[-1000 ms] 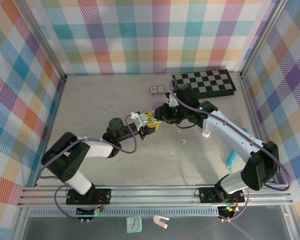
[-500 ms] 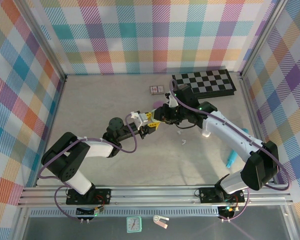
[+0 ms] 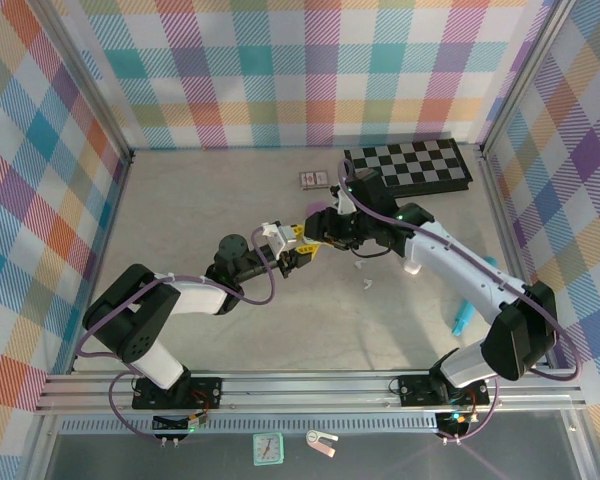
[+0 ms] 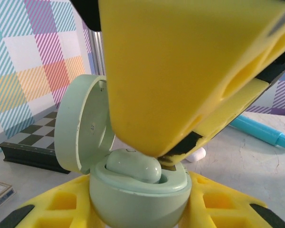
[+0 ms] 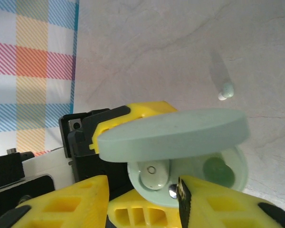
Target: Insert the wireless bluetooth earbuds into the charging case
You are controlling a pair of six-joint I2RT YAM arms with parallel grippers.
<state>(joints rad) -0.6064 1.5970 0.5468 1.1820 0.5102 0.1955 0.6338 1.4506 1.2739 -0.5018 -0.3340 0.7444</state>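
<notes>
L gripper (image 3: 301,251) clamped on case (image 4: 133,192), lid up; R gripper (image 3: 318,232) seats bud (image 4: 133,166), grip can't tell. Next: release, fetch loose bud (image 5: 225,90).

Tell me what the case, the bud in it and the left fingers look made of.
Case: pale green moulded plastic by the look, satin, smooth with a soft sheen and faint specks on the lid. Bud: probably the same plastic, slightly glossier by its highlight. Left fingers: yellow, matte, with square cut-outs; printed plastic or dense foam, the picture leaves it open.
</notes>
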